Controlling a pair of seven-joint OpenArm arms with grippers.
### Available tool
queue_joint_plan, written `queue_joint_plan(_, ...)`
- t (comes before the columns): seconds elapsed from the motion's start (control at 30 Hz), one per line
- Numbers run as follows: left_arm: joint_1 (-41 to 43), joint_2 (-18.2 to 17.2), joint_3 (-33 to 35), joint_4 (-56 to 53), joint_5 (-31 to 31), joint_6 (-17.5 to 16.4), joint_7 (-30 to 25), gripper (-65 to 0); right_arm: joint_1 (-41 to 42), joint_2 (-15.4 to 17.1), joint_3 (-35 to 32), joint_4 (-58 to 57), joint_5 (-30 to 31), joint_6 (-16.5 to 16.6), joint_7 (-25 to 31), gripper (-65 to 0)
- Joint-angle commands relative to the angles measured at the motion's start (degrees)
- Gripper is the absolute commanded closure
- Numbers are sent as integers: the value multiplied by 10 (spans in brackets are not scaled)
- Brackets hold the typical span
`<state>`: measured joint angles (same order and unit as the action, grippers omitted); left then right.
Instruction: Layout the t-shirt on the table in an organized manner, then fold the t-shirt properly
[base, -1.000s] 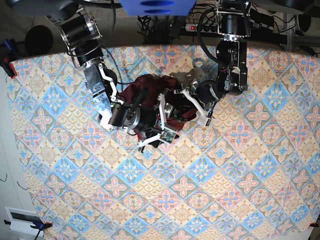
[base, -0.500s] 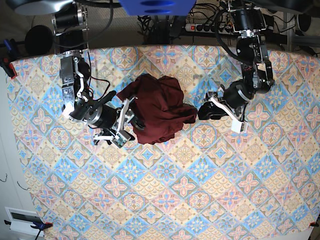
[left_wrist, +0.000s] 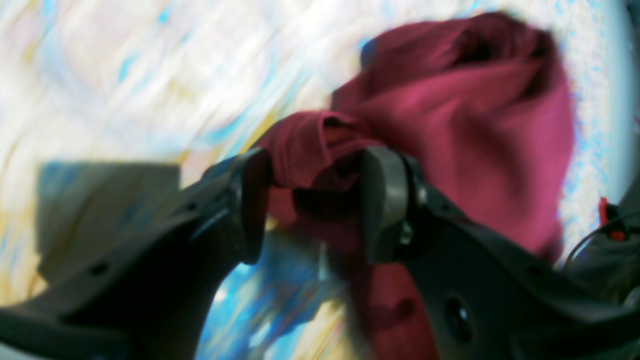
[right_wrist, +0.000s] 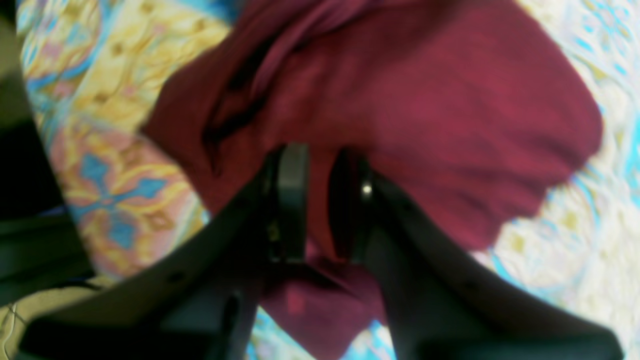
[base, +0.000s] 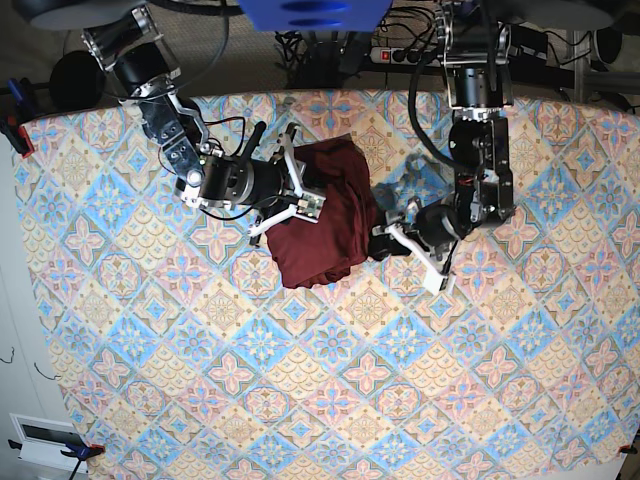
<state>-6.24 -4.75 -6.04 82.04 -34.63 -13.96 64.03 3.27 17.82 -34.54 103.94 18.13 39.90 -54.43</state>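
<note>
A: Right gripper (right_wrist: 320, 200) first. Jaws nearly together with a strip of maroon fabric below them, so I'd call it still closing above the t-shirt (base: 325, 215).

B: Agreed, the right wrist view shows cloth below the pads. Left gripper (left_wrist: 312, 200)?

A: Jaws apart. A bunched lump of the shirt sits in the gap, touching at least one pad, but nothing is clamped. Blurry view, so that's as far as I go.

B: Where's the shirt on the surface (base: 400, 400)?

A: Crumpled heap toward the far edge, roughly centred between the side edges. The near half is bare cloth. Both arms are at the heap from opposite sides, right arm on the base view's left, left arm on its right.

B: Stage?

A: Judging by the bundle, layout has barely started. No sleeve, collar or hem is readable from above.

B: So how should this step be done well?

A: Each should close on a single edge layer, not the lump, otherwise it drags folded cloth. Then I'd draw the two grips apart toward opposite side edges, low over the surface, and pull toward the near edge where there's room.

B: Risk?

A: The right pinch could end up shallow. Fast pull and the thin fabric slips out.
</note>
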Motion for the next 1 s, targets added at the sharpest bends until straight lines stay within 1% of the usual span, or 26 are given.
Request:
queue_joint_plan(0.0, -26, 8, 1, 8, -1, -6, -11, -276, 9, 2, 4, 11, 6, 1, 12, -119)
queue_joint_plan(0.17, -60, 37, -1, 5, 33, -6, -12, -276, 11, 7, 7, 5, 6, 1, 16, -118)
queue_joint_plan(0.23, -74, 44, -2, 5, 36, -6, -12, -276, 11, 14, 32, 9, 6, 1, 16, -118)
queue_joint_plan(0.37, -76, 44, -2, 37, 24, -7, -8, -275, 9, 14, 104, 14, 6, 1, 17, -117)
queue_joint_plan(0.43, -49, 37, -3, 80, 9, -7, -7, -275, 9, 14, 148, 20, 8, 1, 17, -117)
queue_joint_plan(0.5, -18, 24, -10, 128, -8, -7, -6, -275, 10, 14, 176, 20, 9, 1, 17, -117)
queue_joint_plan(0.57, 22, 19, -14, 166, -33, -9, -1, -275, 11, 15, 184, 18, 9, 1, 17, -117)
queue_joint_plan(0.63, 60, 19, -14, 201, -59, -9, 16, -271, 37, 16, 181, 15, 10, 1, 17, -117)
queue_joint_plan(0.67, 76, 19, -13, 217, -66, -9, 23, -257, 51, 16, 180, 13, 11, 1, 17, -117)
queue_joint_plan(0.73, 109, 19, -12, 243, -72, -9, 25, -192, 76, 16, 160, -1, 11, 1, 17, -117)
queue_joint_plan(0.83, 134, 19, -11, 249, -77, -10, 26, -41, 122, 15, 120, -39, 11, 1, 17, -117)
queue_joint_plan(0.87, 137, 19, -10, 249, -77, -10, 27, 0, 133, 15, 109, -53, 11, 1, 17, -117)
queue_joint_plan(0.97, 153, 22, 6, 249, -77, -10, 27, 0, 169, 11, 72, -99, 11, 1, 18, -116)
